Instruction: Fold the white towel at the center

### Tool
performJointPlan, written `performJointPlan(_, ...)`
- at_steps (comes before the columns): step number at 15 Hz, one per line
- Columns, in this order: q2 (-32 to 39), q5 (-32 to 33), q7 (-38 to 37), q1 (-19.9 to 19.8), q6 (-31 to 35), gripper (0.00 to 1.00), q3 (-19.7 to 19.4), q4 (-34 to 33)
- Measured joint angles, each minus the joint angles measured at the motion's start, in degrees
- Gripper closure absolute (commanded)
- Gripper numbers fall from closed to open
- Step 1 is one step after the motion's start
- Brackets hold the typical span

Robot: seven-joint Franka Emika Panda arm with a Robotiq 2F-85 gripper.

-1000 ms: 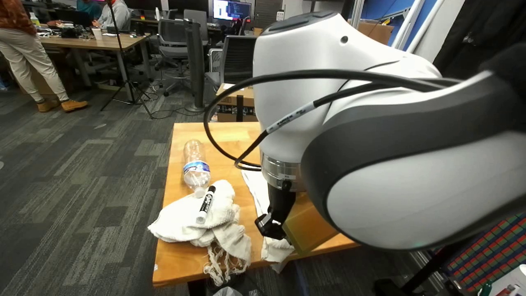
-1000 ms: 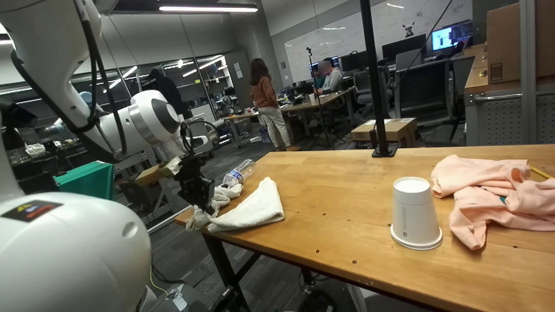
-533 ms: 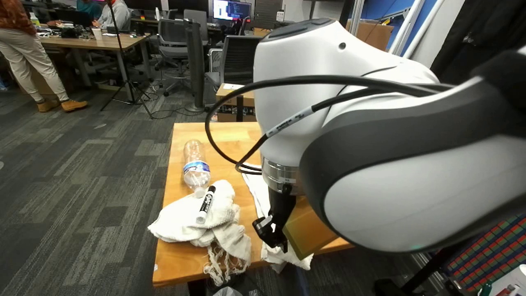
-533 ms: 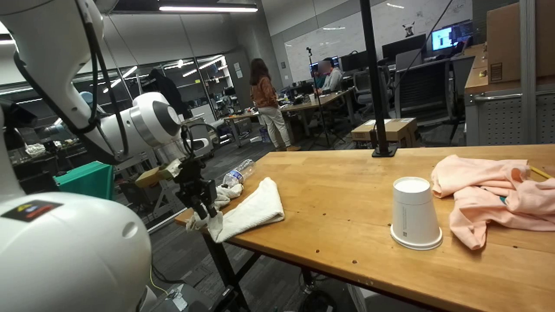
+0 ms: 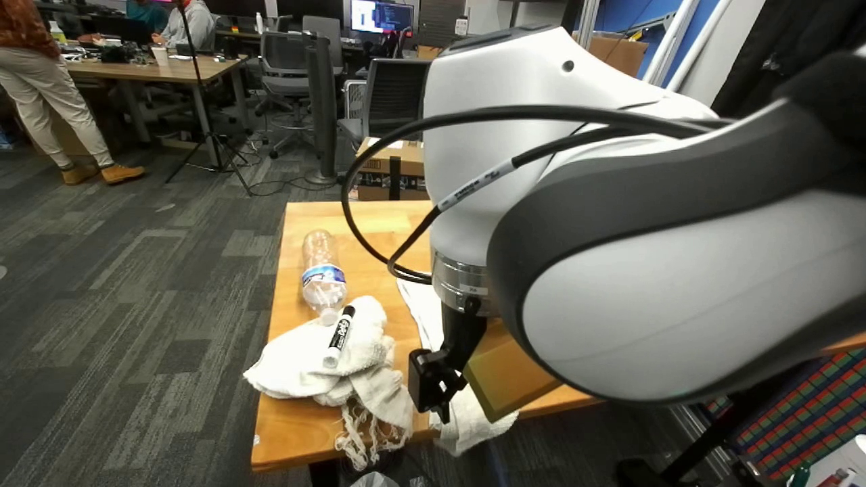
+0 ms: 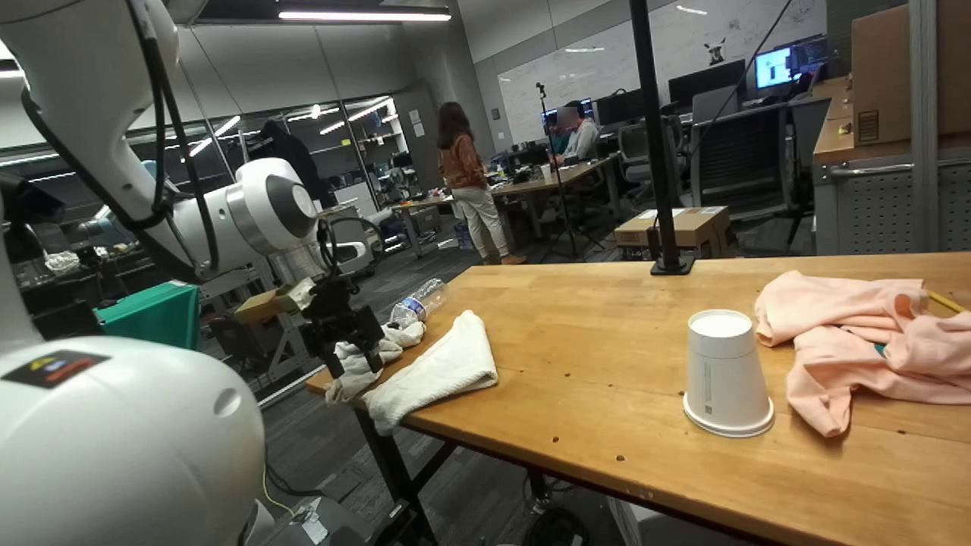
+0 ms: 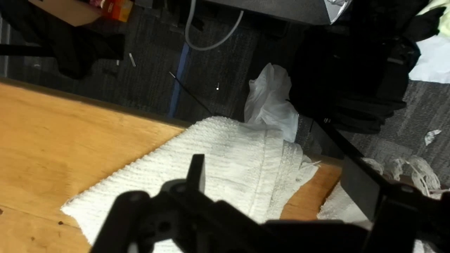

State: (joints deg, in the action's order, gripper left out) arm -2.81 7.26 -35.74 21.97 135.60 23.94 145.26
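Note:
The white towel [image 6: 447,364] lies folded in layers on the wooden table, one end drooping over the near edge. In an exterior view the arm covers much of this towel [image 5: 467,426]. Ribbed cloth and a layered hem of the towel [image 7: 225,161] fill the middle of the wrist view. My gripper [image 7: 270,165] is open, its fingers wide apart with nothing held between them. In an exterior view the gripper [image 6: 354,365] hovers above the table's end, beside the towel's drooping end and apart from it.
A crumpled off-white cloth [image 5: 298,362] with a marker [image 5: 339,336] on it lies beside the towel. A plastic bottle [image 5: 321,274] touches that cloth. Farther along the table [image 6: 576,341] stand an upturned white cup [image 6: 724,379], a peach cloth [image 6: 842,326] and a black post [image 6: 658,152].
My gripper has opened and let go of the towel's end. That end has dropped and now hangs over the table edge. The gripper has shifted slightly away from the towel.

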Motion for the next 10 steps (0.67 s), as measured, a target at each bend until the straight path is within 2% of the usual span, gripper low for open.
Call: performJointPlan(10, 0.7, 0.0, 0.0, 0.0, 0.0, 0.00, 0.0, 0.0)
